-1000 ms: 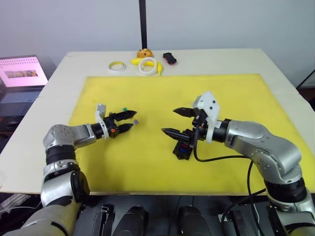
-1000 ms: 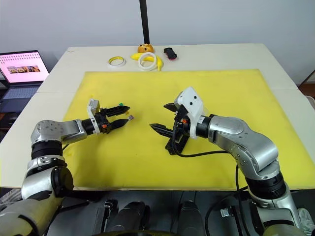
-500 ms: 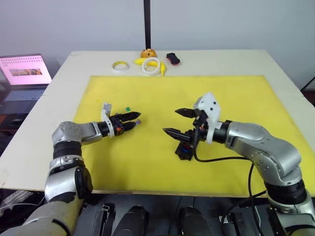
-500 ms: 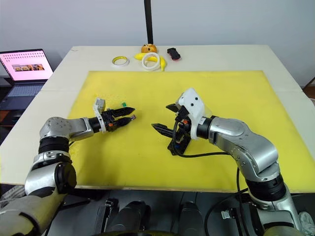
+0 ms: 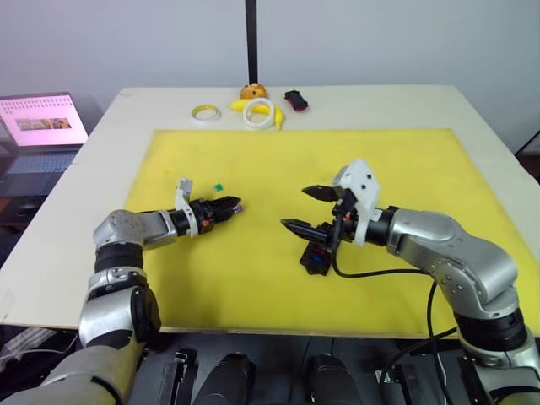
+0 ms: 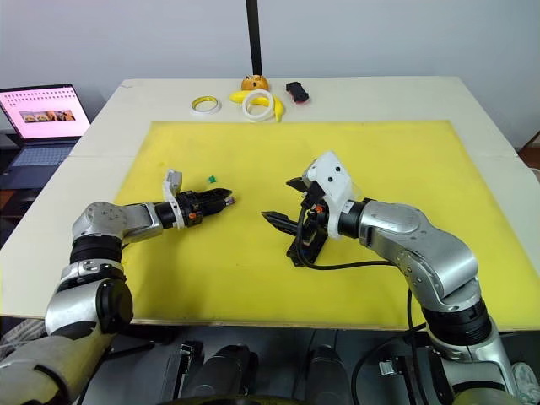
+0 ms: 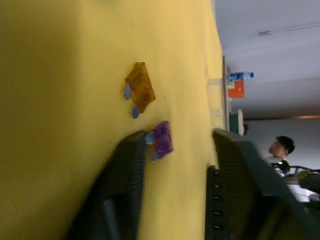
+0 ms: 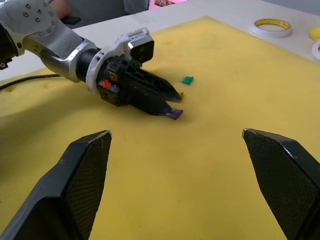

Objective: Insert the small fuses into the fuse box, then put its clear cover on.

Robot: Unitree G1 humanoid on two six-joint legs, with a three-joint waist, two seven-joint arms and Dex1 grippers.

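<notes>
Purple fuse [image 7: 162,139] lies between the left gripper's [image 5: 226,206] spread fingers; beside the fuse box [image 5: 316,257], the right gripper [image 5: 310,209] gapes wide.

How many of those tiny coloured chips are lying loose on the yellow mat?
3: a purple chip between the left pincer fingers, an orange one just beyond, and a green one farther off. Others may be hidden.

A pale, cream-coloured worktop [image 5: 76,177] stands before a plain grey-white wall [image 5: 380,38]. A large yellow mat [image 5: 253,169] covers most of it. A black vertical pole [image 5: 251,38] rises at the far edge. To the left, an open laptop [image 5: 38,126] shows a pink screen.
</notes>
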